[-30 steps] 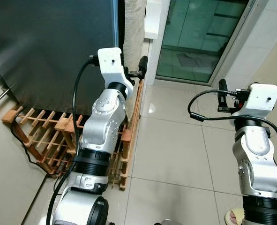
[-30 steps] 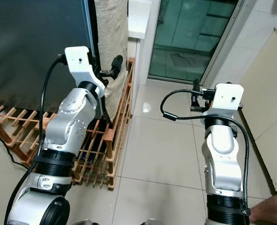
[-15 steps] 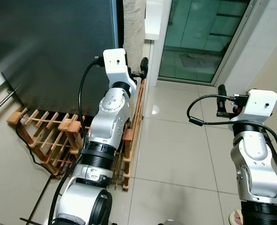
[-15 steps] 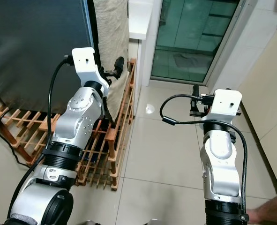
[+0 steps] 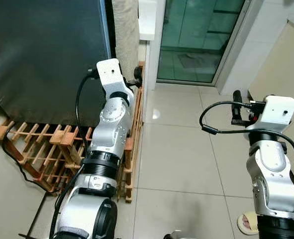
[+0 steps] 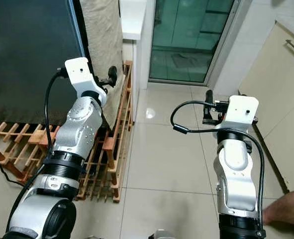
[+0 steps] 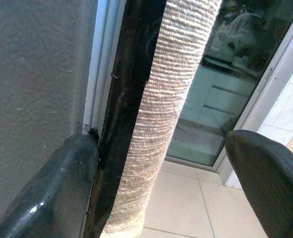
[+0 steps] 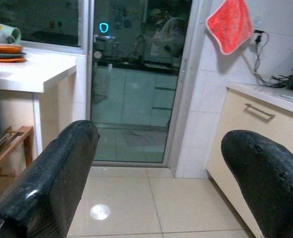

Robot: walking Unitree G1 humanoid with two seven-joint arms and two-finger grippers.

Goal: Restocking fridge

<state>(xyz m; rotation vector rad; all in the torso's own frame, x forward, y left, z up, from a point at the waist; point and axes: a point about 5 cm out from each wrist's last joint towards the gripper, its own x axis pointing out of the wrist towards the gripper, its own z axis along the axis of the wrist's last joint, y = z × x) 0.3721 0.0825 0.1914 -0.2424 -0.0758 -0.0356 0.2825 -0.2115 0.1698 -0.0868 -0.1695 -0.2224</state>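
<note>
- Left tool [image 7: 161, 183] raised at the right-hand edge of the dark fridge door [image 5: 42, 50]; fingers wide apart, holding nothing.
- In the left wrist view, one finger [image 7: 52, 188] against the fridge's pale edge strip and black seam, the other [image 7: 270, 178] well clear, over the tiled floor.
- Between those fingers, a beige ribbed cloth [image 7: 171, 99] hanging down the fridge's side.
- Fridge shut, standing at the robot's left and front; grey textured front, no contents on show.
- Low wooden rack [image 5: 42, 149] of slats on the floor before the fridge, a black cable [image 5: 17, 159] trailing across it.
- Right tool [image 8: 158, 188] held up over open floor, well apart from the fridge; fingers spread wide, empty.
- Ahead of the right tool, a glass sliding door [image 8: 136, 74], a white worktop [image 8: 32, 69] bearing stacked plates [image 8: 7, 52] and a green cup [image 8: 5, 34].
- Red cloth [image 8: 230, 25] hung on the tiled wall, above a cream cabinet [image 8: 240, 134] with a bar handle.
- Person's leg [image 6: 286, 206] low at the right edge of the right eye view, beside the right arm.
</note>
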